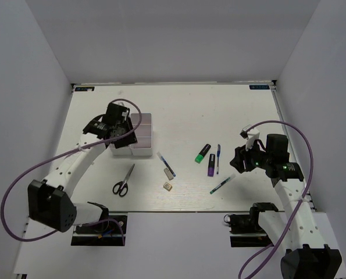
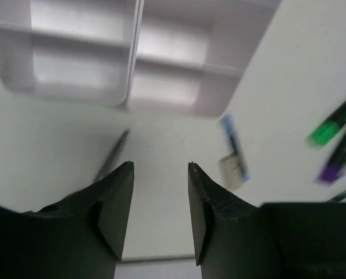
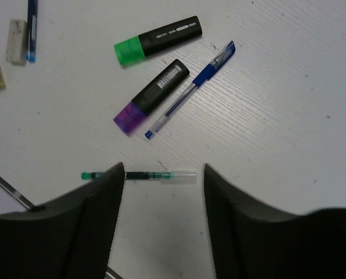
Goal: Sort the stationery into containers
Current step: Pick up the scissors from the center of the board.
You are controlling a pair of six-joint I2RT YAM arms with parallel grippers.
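White table (image 1: 219, 110): tray (image 1: 145, 152), scissors (image 1: 124, 181), highlighters (image 1: 203, 153), pens (image 1: 218, 158)

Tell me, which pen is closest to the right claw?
The green pen, lying crosswise just off the right gripper's open fingertips. Both blue pens lie farther away.

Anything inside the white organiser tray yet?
Nothing visible: the organiser tray compartments in the left wrist view look empty. Its far end is out of frame there, and from above the left hand covers its left column, so those parts are unchecked.
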